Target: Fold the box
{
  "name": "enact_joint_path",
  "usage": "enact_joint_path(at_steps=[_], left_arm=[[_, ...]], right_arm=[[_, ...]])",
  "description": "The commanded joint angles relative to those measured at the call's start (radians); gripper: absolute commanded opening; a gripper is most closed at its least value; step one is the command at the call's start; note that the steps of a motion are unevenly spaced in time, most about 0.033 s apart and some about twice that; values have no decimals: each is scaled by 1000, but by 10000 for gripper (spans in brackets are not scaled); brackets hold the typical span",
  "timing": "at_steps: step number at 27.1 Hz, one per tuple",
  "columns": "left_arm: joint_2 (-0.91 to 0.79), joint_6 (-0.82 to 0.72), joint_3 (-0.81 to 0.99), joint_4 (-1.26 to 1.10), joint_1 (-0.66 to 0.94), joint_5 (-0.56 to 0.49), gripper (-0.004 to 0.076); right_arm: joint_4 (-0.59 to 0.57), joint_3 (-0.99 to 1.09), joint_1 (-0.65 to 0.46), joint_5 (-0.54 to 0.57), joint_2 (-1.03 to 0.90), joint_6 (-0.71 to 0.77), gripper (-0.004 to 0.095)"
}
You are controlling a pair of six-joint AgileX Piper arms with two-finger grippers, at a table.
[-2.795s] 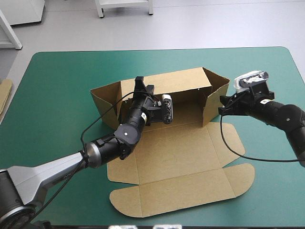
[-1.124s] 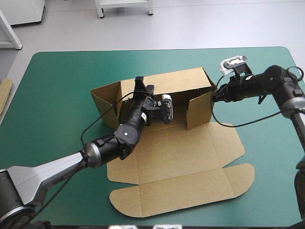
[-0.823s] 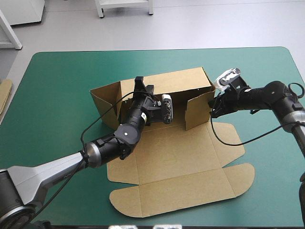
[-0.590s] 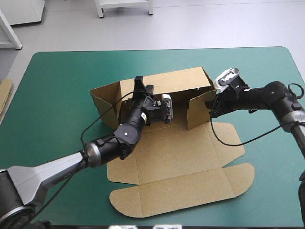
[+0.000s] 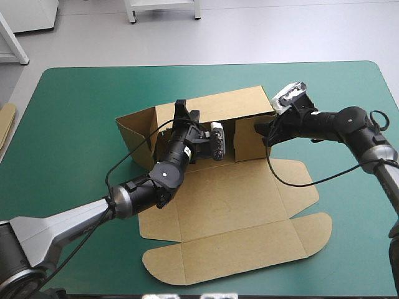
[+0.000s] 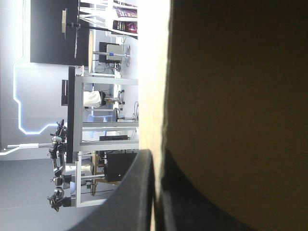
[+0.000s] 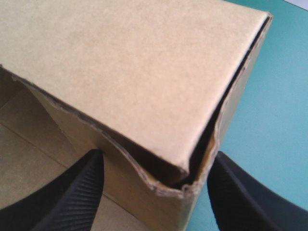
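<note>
One brown cardboard box [image 5: 230, 199], cut from a flat sheet, lies in the middle of the desk [image 5: 75, 99] with the teal-green cover. Its back wall stands up, and so do two side flaps. The front part lies flat. There are two pincers. The left pincer [image 5: 182, 111] is clenched on the top edge of the back wall, with the board squeezed between its two black fingers [image 6: 139, 192]. The right pincer [image 5: 263, 134] is released. Its two fingers are spread wide, one on each side of the box's right corner. One more bit of brown board [image 5: 6, 124] peeks in at the desk's left edge.
</note>
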Motion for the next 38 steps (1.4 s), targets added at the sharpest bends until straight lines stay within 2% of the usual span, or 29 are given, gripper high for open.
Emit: enact_joint_path(at_steps=[1, 7, 18, 20, 22, 23, 24, 26, 29, 30, 33, 38], left_arm=[[-43, -20, -25, 16, -2, 29, -8], [-43, -20, -25, 16, -2, 29, -8], [-43, -20, -25, 16, -2, 3, -6], [-43, -20, -25, 16, -2, -4, 33], [-43, -20, -25, 16, -2, -17, 120], [-45, -20, -25, 16, -2, -31, 175], [-45, -20, -27, 16, -4, -47, 276], [-53, -22, -27, 7, -31, -43, 384], [-95, -94, -27, 0, -99, -74, 404], [-126, -165, -27, 0, -137, -93, 404], [-172, -243, -34, -10, -194, -93, 404], [-203, -263, -140, -139, -203, -118, 403]], right_arm=[[50, -28, 27, -74, -37, 13, 555], [66, -28, 39, -79, -15, 38, 420], [109, -28, 39, -22, -2, -1, -21], [118, -28, 39, -22, -2, -1, -17], [118, -28, 39, -26, -2, 1, -17], [118, -28, 39, -32, -2, 4, -17], [118, -28, 39, -52, -2, 16, -17], [118, -28, 39, -86, -2, 35, -17], [110, -28, 37, -109, -2, 61, -17], [104, -28, 37, -121, -2, 74, -17], [92, -28, 37, -129, 0, 101, -17], [92, -28, 37, -127, 0, 121, -17]])
